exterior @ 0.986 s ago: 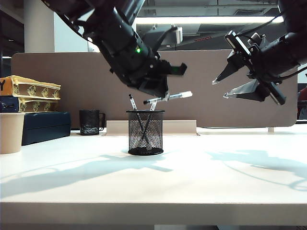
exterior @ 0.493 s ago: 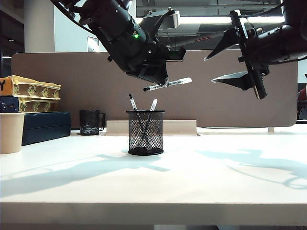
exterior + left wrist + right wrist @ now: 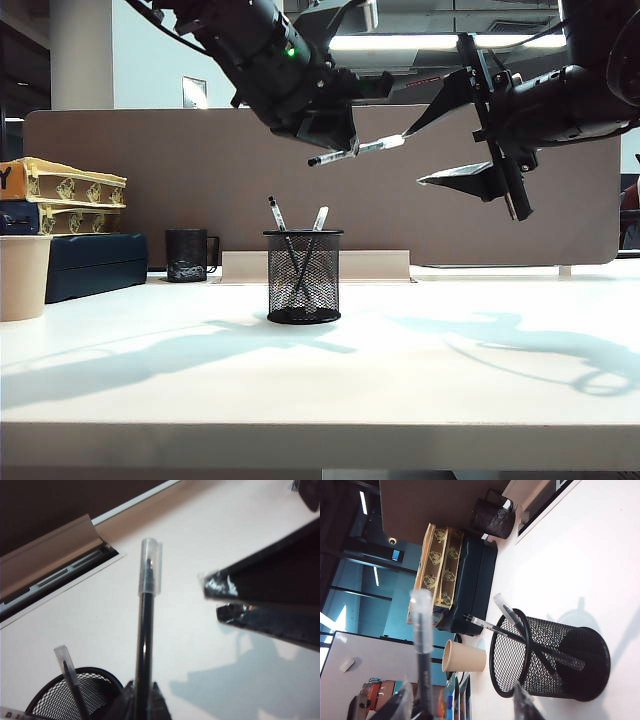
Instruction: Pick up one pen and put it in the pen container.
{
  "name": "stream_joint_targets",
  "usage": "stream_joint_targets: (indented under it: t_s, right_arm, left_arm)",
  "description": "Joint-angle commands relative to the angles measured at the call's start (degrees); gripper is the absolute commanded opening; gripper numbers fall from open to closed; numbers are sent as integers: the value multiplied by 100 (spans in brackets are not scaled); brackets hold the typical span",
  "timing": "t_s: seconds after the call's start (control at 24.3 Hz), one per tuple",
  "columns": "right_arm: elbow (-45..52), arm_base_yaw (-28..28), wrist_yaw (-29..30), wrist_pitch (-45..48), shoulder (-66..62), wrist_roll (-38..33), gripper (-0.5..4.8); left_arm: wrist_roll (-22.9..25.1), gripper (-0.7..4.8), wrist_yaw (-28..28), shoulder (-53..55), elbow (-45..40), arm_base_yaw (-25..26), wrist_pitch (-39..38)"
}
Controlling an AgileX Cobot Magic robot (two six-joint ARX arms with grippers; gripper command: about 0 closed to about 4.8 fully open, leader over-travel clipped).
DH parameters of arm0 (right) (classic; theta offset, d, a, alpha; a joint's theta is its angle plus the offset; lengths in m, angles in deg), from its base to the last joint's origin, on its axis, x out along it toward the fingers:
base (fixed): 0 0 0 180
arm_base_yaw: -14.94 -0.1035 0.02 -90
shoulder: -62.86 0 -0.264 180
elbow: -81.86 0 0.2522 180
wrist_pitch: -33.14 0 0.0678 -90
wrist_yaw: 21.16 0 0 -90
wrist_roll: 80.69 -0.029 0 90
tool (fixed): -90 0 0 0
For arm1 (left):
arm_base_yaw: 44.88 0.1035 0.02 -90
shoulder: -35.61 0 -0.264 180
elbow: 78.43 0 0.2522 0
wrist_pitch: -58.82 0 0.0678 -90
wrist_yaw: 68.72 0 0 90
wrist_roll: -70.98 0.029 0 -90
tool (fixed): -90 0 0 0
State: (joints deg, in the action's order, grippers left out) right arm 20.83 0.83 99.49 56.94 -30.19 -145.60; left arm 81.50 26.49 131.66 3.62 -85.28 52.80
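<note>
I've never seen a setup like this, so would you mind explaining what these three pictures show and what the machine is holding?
These show one moment from three cameras. The wide picture comes from a fixed camera facing the table; the other two come from cameras on each arm's wrist. The machine is a robot with two arms, each ending in a two-finger gripper.

The left gripper, high above the table, is shut on a pen that sticks out sideways. In its wrist view the pen runs out from between the fingers. The right gripper hangs open beside the pen's capped end, holding nothing.

On the table stands a black mesh cup with two pens already inside. Farther left are a dark mug, a beige cup and stacked boxes.
</note>
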Motion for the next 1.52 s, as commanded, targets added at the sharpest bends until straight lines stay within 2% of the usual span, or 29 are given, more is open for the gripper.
stream_joint_targets:
  t_s: [0.04,0.45,0.7,0.74,0.78,0.86,1.27,1.52]
  right_arm:
    - [-116,-9,-4,138,17,-28,253]
    - [-688,-282,125,129,-299,-81,253]
    - [-695,-280,101,125,-378,-94,252]
    - [-695,-280,103,129,-378,-94,245]
    - [-695,-280,122,127,-378,-94,208]
    - [-695,-280,125,127,-378,-94,168]
    - [-695,-269,146,125,-378,-90,138]
    - [-695,-269,149,125,-378,-79,14]
  left_arm:
    - [-66,17,-9,-39,90,-15,0]
    - [-98,17,9,-39,92,-13,-33]
    - [-92,17,-9,-44,94,-15,-48]
    - [-94,17,-15,-42,94,-17,-50]
    - [-96,17,-42,-44,94,-17,-50]
    - [-94,17,-50,-46,94,-15,-50]
    - [-153,17,-269,-90,92,-63,-131]
    - [-153,17,-267,-90,90,-72,-131]
